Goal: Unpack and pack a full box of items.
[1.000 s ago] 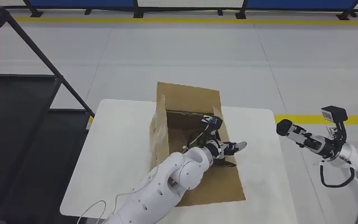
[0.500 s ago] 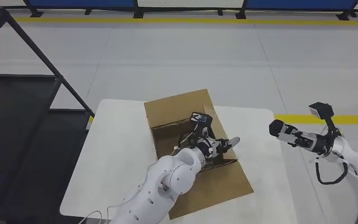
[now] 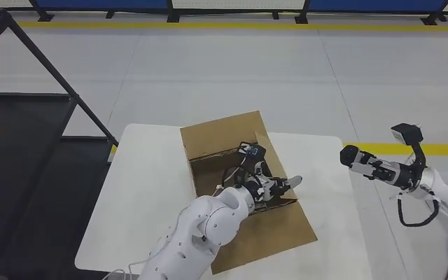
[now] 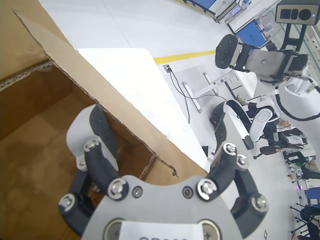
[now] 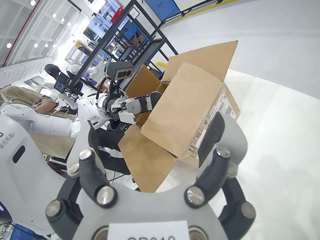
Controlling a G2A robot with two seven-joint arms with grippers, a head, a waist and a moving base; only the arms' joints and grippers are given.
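Black left fingers (image 4: pixel 100 128) stand apart astride a wall of the box (image 4: pixel 117 96), one inside and one outside, the cardboard edge running between them. The box sits open mid-way on the white counter (image 3: pixel 150 189), flaps spread. The right fingers (image 5: pixel 218 136) are apart and empty, by the counter's right edge, well apart from the box

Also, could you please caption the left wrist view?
Left gripper open, straddling a wall of the cardboard box on the white table.
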